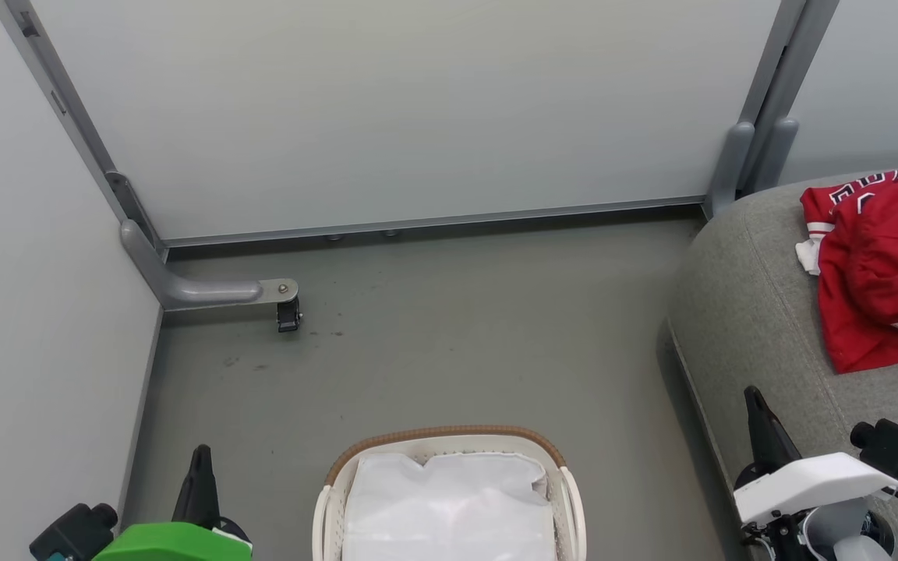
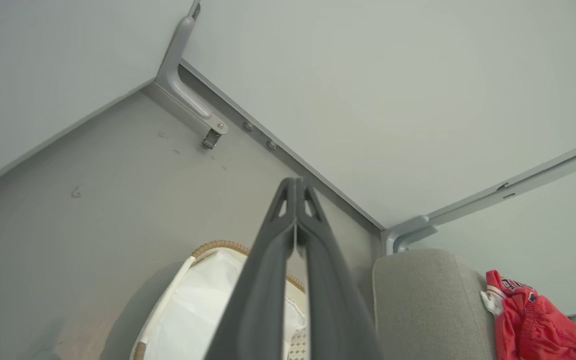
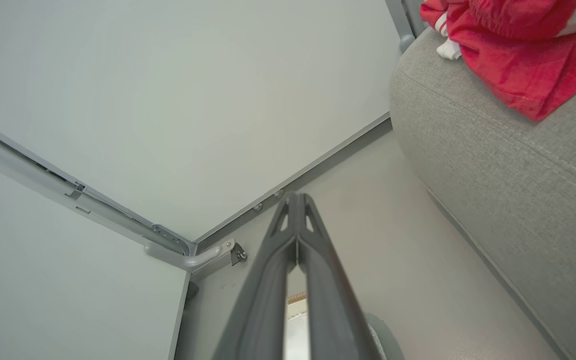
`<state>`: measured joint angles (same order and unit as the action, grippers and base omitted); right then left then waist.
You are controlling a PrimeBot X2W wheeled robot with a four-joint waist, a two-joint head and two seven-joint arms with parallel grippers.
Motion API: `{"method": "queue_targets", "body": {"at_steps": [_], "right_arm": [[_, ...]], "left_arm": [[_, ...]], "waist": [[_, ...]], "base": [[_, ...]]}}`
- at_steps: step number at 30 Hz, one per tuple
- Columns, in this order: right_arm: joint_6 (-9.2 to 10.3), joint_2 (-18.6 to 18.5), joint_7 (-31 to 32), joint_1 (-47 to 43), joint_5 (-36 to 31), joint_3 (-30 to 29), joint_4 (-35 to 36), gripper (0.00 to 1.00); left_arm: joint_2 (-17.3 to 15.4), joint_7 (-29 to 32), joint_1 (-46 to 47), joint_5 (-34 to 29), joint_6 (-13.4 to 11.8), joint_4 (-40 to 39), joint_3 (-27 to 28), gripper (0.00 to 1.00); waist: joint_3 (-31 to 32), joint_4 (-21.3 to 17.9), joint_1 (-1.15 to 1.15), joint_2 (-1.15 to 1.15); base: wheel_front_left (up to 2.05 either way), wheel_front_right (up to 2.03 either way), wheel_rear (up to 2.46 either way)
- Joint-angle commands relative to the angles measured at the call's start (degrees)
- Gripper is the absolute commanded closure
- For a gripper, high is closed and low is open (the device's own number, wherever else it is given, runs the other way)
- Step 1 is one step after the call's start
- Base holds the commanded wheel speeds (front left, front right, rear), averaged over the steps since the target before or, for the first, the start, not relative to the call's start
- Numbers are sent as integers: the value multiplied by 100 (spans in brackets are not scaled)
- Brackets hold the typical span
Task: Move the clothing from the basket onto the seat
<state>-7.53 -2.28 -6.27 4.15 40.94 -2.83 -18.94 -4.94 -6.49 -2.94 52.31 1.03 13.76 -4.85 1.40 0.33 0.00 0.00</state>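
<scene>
Dark fingers of the left gripper are pressing together tip to tip, clamped on nothing, hanging above the grey floor just left of the basket. Right gripper is sitting the same way, fingers closed flush and empty, hovering by the front edge of the seat. Basket is standing on the floor between the two grippers, with white liner cloth covering its inside. The clothing is lying bunched on the seat, well apart from both grippers and the basket, plain red piece resting over the lettered jersey, white trim poking out at its left. Pale wall panels are closing off the corner behind, with a small caster by the left one.
</scene>
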Motion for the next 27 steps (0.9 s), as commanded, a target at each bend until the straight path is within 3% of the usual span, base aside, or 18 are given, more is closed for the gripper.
{"method": "queue_targets", "body": {"at_steps": [1,27], "right_arm": [[2,-37,56,135,226,-30,105,100],[3,-53,527,183,2082,-164,264,100]], "left_arm": [[-3,47,183,179,54,-51,76,100],[72,520,486,1632,285,-25,477,100]], "waist": [[-2,0,0,0],[-47,-10,0,0]], "base": [[0,0,0],[0,0,0]]}}
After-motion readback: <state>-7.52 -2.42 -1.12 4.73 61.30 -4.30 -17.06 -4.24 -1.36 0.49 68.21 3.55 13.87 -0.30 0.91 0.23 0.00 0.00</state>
